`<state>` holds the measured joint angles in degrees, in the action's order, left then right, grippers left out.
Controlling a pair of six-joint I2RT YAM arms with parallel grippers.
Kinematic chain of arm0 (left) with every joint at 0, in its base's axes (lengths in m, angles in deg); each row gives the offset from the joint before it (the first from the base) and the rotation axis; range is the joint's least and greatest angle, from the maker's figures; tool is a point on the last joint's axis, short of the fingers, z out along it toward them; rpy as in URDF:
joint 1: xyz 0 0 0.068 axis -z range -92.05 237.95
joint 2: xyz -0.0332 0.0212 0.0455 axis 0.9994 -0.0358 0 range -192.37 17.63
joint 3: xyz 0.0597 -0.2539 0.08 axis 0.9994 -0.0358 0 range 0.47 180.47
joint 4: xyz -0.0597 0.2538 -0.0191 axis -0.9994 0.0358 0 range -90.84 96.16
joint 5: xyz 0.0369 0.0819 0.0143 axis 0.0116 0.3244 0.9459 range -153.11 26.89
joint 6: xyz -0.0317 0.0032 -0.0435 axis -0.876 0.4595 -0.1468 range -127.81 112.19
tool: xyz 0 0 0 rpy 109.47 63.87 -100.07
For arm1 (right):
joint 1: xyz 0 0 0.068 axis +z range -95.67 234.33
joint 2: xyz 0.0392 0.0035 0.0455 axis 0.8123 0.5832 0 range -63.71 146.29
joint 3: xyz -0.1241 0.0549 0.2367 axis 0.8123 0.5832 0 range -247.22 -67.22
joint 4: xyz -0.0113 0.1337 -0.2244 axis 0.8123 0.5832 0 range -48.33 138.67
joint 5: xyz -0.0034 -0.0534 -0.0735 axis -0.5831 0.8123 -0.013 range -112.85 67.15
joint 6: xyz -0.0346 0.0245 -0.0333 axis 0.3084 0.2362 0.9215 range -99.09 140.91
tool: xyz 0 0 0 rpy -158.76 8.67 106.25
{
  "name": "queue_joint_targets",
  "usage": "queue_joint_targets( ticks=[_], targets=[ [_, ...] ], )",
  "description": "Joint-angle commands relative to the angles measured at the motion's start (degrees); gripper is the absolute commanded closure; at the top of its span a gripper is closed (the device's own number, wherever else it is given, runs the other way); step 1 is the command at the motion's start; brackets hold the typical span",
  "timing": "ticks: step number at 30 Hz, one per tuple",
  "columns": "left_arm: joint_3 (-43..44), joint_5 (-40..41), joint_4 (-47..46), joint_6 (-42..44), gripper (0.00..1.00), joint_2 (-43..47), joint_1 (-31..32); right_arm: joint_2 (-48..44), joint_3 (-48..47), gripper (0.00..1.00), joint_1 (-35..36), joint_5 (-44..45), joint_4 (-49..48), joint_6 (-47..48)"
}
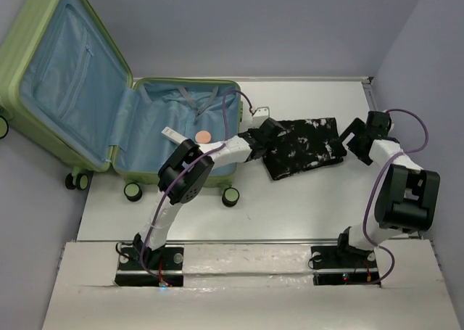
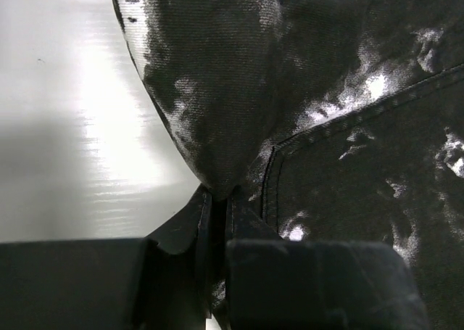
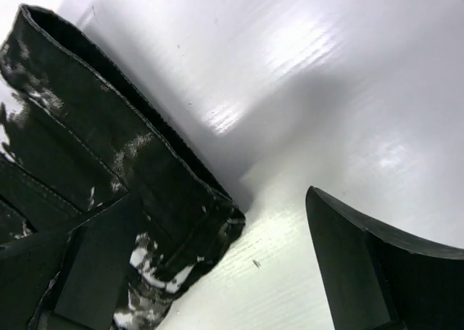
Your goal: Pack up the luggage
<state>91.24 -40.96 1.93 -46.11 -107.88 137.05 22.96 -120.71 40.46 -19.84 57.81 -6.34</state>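
We see the suitcase [image 1: 87,91] lying open at the far left of the table [image 1: 304,207], its lid spread to the left and its blue lining showing. A small orange disc [image 1: 204,135] lies inside. Just right of the suitcase lies a black garment [image 1: 304,147] with white marks. Our left gripper [image 2: 217,199] is clamped on the garment's left edge. Our right gripper [image 3: 223,196] is spread wide at the garment's right end.

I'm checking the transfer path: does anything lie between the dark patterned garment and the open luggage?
Nothing loose shows between the dark garment and the luggage. Only the case's own side wall faces it, so the left end effector, shut on the garment's edge, likely must lift it over.
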Motion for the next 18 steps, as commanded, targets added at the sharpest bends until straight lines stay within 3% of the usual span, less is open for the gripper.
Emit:
queue_joint_targets(
  ticks=[1,10,16,18],
  targets=[
    [0.56,1.05,-1.88,2.8,0.94,1.76,-0.76,4.98,-2.93,0.0,-0.02,-8.96,-4.53,0.61],
    [-1.02,-2.2,-4.87,3.32,0.94,1.32,-0.67,14.66,-0.47,0.0,1.92,-32.08,-11.65,0.97],
    [-0.59,-2.99,-5.23,3.41,0.94,0.8,-0.06,17.91,4.62,0.14,5.86,-39.38,-20.27,-3.69],
    [-0.23,-3.08,-5.23,3.5,0.94,0.8,0.2,17.39,6.73,0.24,6.39,-39.57,-22.99,-5.7]
  ],
)
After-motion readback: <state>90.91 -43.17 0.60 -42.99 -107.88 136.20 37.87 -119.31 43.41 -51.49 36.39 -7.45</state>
